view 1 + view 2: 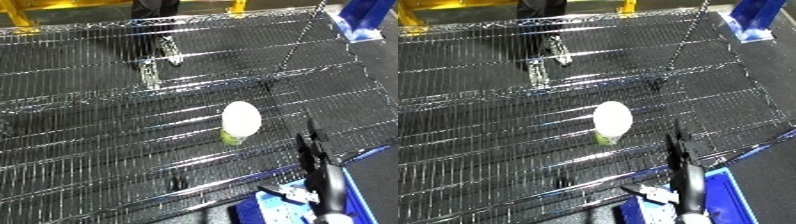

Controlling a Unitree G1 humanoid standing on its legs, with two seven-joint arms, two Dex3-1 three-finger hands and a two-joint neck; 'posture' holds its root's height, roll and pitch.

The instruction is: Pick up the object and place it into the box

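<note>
Writing: none legible on any item.
Cup: white lid, pale green body, standing upright on the wire rack, near its middle.
Right hand: fingers straight, holding nothing, just right of the cup, apart from it.
Bin: blue, at the rack's lower right edge.
Left hand: out of view.

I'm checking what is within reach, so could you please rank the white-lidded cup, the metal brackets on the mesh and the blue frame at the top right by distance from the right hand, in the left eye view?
From the right hand, fingers straight:
1. White-lidded cup, just to its left on the wire mesh.
2. Metal brackets, farther up and left.
3. Blue frame, top right corner.
</note>
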